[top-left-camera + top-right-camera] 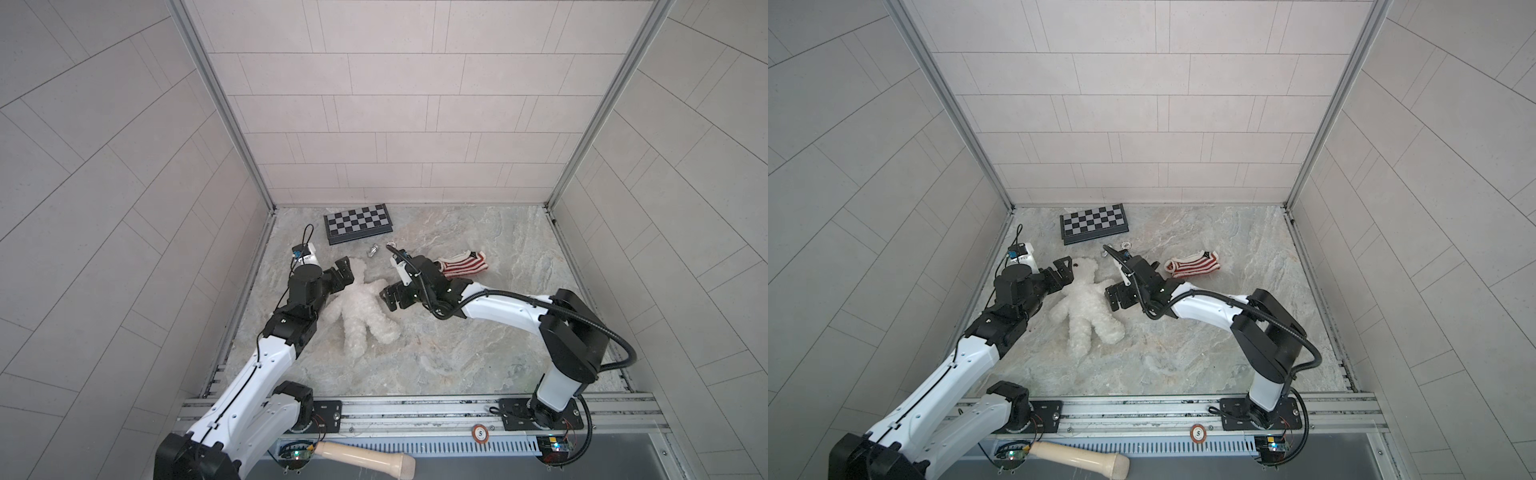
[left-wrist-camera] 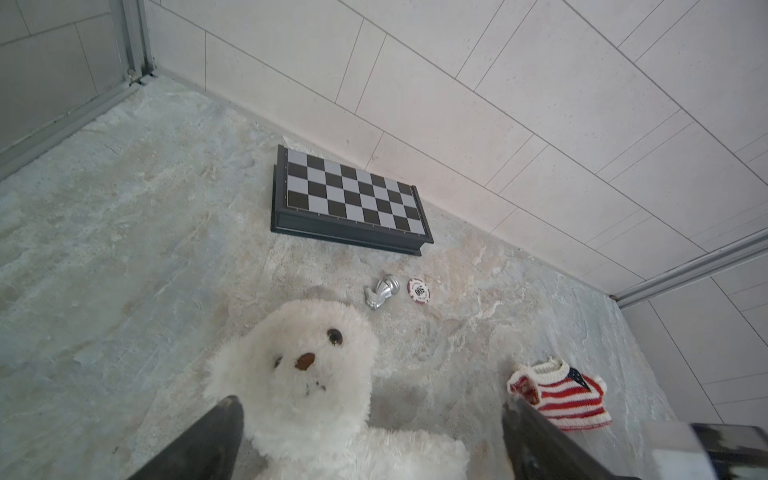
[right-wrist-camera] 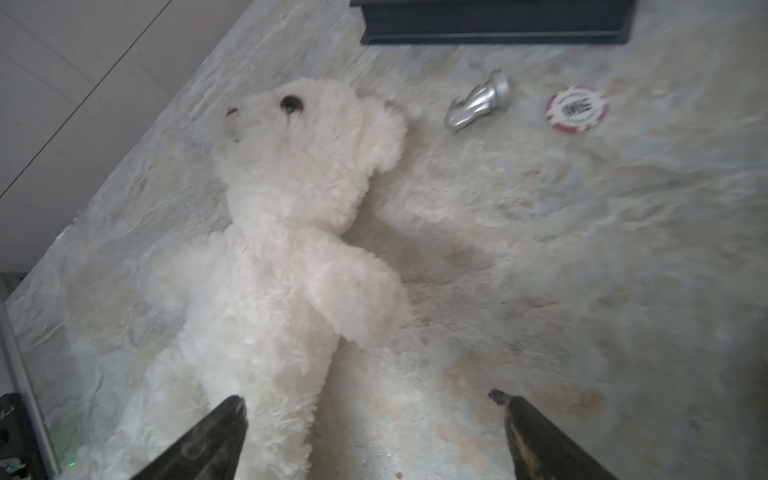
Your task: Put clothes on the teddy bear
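Note:
The fluffy white teddy bear [image 1: 361, 307] [image 1: 1084, 307] lies on its back on the marbled table, head toward the back wall. My left gripper [image 1: 347, 272] [image 1: 1065, 270] stands open at the bear's head; in the left wrist view the face [image 2: 307, 374] sits between the left gripper's [image 2: 370, 403] spread fingers. My right gripper [image 1: 388, 297] [image 1: 1113, 297] is open just right of the bear's arm. In the right wrist view the bear [image 3: 282, 249] reaches one finger of the right gripper [image 3: 365, 397], with bare table between them. The striped sweater [image 1: 463, 264] [image 2: 561, 395] lies apart, back right.
A folded chessboard [image 1: 357, 222] [image 2: 349, 195] lies by the back wall. A silver chess piece [image 2: 382, 291] [image 3: 478, 102] and a poker chip [image 2: 418, 289] [image 3: 577, 109] lie just beyond the bear's head. A wooden handle [image 1: 365, 459] rests below the front rail.

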Robot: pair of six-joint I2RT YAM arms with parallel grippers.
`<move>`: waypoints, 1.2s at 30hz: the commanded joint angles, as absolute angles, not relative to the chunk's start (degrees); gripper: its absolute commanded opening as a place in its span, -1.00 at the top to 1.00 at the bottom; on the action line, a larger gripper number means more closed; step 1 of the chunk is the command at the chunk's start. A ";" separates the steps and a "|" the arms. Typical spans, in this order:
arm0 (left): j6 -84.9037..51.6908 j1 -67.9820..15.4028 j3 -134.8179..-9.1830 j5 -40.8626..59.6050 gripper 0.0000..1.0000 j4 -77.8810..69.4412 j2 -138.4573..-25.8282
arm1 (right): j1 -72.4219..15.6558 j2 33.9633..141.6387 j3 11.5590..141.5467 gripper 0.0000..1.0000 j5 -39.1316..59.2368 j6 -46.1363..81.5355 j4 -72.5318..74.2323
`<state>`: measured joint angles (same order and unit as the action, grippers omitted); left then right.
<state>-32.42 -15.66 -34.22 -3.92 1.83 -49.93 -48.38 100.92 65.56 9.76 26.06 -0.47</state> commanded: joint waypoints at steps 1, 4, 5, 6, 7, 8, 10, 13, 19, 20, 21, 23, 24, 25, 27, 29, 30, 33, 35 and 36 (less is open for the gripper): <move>-33.78 -15.45 -35.98 -3.07 -1.00 7.53 -46.97 | -50.50 104.57 68.69 -0.94 14.31 30.40 -0.58; -35.86 -13.91 -34.00 -2.77 -1.00 7.16 -44.75 | -51.36 107.51 68.97 -0.86 16.06 32.14 3.56; -36.46 -13.44 -33.36 -2.66 -0.99 6.99 -44.21 | -51.73 108.30 69.35 -0.83 16.06 31.91 4.03; -36.87 -13.07 -32.76 -2.40 -1.00 6.86 -43.72 | -52.20 109.37 70.20 -0.78 15.83 31.82 3.68; -37.22 -12.70 -32.33 -1.85 -1.00 6.64 -43.47 | -52.52 110.55 71.15 -0.74 15.96 32.14 3.28; -37.44 -12.38 -32.05 -1.44 -1.00 6.59 -43.34 | -52.72 111.60 71.93 -0.71 16.52 32.62 3.07; -37.70 -12.13 -31.51 -0.99 -1.00 6.49 -42.92 | -53.29 113.70 73.15 -0.63 16.70 32.96 2.66; -37.89 -11.74 -31.28 -1.12 -0.99 6.71 -41.82 | -53.69 115.26 73.16 -0.27 16.05 33.22 3.31; -35.98 -11.14 -32.56 -0.88 -0.99 8.61 -40.41 | -53.64 111.56 70.27 0.66 14.32 33.22 5.00; -35.19 -11.21 -32.85 0.07 -1.00 8.45 -40.40 | -53.62 110.03 69.39 0.79 13.99 33.17 5.55; -33.89 -11.16 -33.59 1.82 -0.99 8.19 -40.48 | -53.55 107.65 68.00 0.90 13.45 32.96 6.59; -31.47 -11.44 -35.53 4.41 -1.00 9.05 -41.43 | -53.12 101.86 64.46 1.00 12.18 32.50 8.45; -30.24 -11.75 -36.54 5.27 -1.00 9.90 -41.97 | -52.40 98.10 62.27 1.00 11.52 31.82 9.18; -29.35 -12.19 -37.40 5.75 -1.00 10.42 -42.38 | -51.33 94.08 59.90 1.00 10.77 31.45 9.39; -28.54 -13.03 -38.04 6.92 -0.98 10.14 -43.06 | -47.91 86.41 56.16 1.00 9.75 31.03 6.67; -28.43 -14.59 -38.55 8.29 -0.92 8.47 -44.56 | -43.49 78.69 53.53 1.00 8.72 28.92 0.68; -28.31 -16.06 -39.16 8.96 -0.87 7.29 -46.03 | -40.88 74.45 52.71 1.00 7.68 27.30 -3.32; -26.49 -22.98 -43.35 10.17 -0.80 4.97 -54.75 | -31.14 63.66 49.95 1.00 7.23 24.27 -11.93; -25.35 -26.91 -47.26 12.74 -0.76 3.23 -63.58 | -23.13 58.22 48.30 1.00 9.32 23.19 -15.24; -25.93 -28.22 -49.57 14.55 -0.69 1.88 -68.97 | -19.15 55.97 47.84 1.00 10.27 22.34 -16.89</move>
<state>-27.99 -24.77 -45.54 9.43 6.15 -60.01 -25.89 60.49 50.11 9.91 26.02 -7.09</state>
